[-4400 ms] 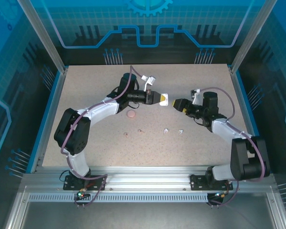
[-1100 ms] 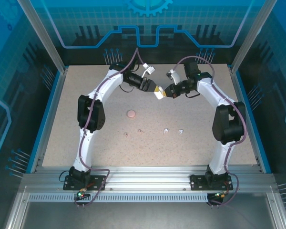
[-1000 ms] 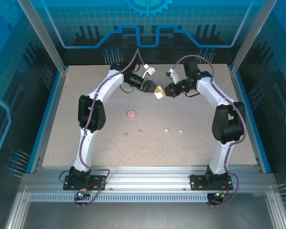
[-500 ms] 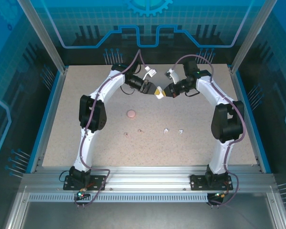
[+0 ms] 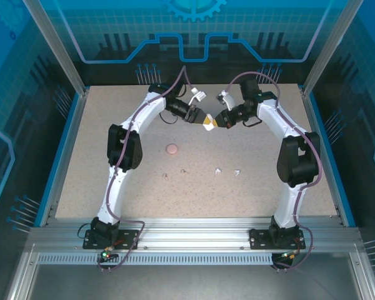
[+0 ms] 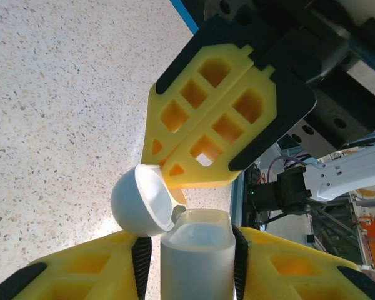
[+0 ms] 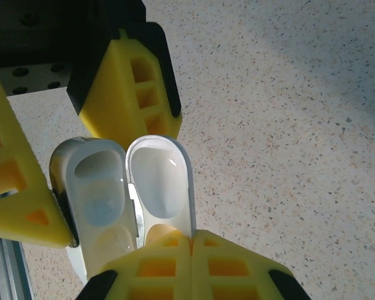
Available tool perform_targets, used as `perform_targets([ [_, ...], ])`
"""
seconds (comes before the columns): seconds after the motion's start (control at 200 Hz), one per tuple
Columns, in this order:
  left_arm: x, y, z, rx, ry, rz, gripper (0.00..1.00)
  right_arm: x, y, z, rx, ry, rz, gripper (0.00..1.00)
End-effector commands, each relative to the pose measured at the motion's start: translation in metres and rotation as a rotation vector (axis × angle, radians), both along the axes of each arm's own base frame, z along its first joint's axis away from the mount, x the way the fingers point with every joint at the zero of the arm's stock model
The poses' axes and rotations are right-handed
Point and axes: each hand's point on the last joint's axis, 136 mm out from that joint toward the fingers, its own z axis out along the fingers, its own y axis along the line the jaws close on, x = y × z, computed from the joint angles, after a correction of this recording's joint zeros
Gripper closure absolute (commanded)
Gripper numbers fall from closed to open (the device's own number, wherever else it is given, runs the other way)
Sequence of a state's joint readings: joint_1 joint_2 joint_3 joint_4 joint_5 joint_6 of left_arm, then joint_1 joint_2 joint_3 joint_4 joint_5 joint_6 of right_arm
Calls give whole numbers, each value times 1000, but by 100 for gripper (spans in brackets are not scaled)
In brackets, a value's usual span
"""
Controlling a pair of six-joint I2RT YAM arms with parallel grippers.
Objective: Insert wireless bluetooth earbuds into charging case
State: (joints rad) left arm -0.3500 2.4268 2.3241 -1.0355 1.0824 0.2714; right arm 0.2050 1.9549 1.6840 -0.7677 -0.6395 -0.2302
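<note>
Earbuds (image 5: 218, 170) well apart from left gripper (image 5: 206, 122).

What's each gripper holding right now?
Left gripper: closed on the white case.
Right gripper: closed, tips against the case's open lid.

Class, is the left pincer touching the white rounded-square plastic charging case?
Touching. In the left wrist view the left pincer clamps the white rounded-square plastic charging case, black pads against both sides.

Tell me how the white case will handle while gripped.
The white case looks glossy and rounded, so probably slippery between the left fingers. Its hinged lid stands open, likely free to swing shut. Hollow inside, so probably light.
</note>
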Motion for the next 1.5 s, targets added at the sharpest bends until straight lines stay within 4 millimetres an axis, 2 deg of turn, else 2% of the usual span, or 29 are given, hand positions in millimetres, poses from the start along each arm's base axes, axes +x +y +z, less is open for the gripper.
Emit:
perform_targets([
  [0.0, -5, -3, 11, -41, -11, -31, 62, -5, 10, 13, 13, -21, 39, 100],
  [0.26, -7, -3, 7, -38, -6, -38, 80, -2, 10, 15, 10, -26, 37, 100],
  [0.45, -8, -2, 6, -32, -3, -42, 100, 1, 10, 16, 5, -31, 30, 100],
  [0.595, -9, -1, 7, -35, 0, -43, 100, 10, 5, 15, -23, -39, -18, 100],
  [0.645, -10, -1, 9, -42, 2, -44, 100, 16, 0, 15, -48, -42, -53, 93],
  [0.74, -11, -1, 14, -50, -2, -44, 100, 23, -7, 18, -68, -46, -102, 71],
  [0.84, -11, 0, 17, -37, -26, -30, 100, 25, -14, 33, -49, -71, -152, 59],
  [1.02, 0, 6, 16, 31, -90, 59, 100, 21, -36, 65, 37, -108, -283, 50],
  [1.176, 11, 15, 31, 52, -219, 211, 100, 10, -63, 80, 119, -108, -446, 42],
  [1.296, 12, 24, 37, 53, -292, 315, 100, -5, -72, 74, 129, -59, -533, 39],
  [1.356, 11, 30, 32, 60, -317, 370, 100, -15, -74, 65, 116, -14, -572, 39],
  [1.391, 8, 33, 38, 49, -349, 397, 100, -22, -73, 57, 100, 12, -590, 39],
  [1.496, -3, 40, 35, 49, -421, 483, 100, -41, -77, 32, 10, 91, -686, 39],
])
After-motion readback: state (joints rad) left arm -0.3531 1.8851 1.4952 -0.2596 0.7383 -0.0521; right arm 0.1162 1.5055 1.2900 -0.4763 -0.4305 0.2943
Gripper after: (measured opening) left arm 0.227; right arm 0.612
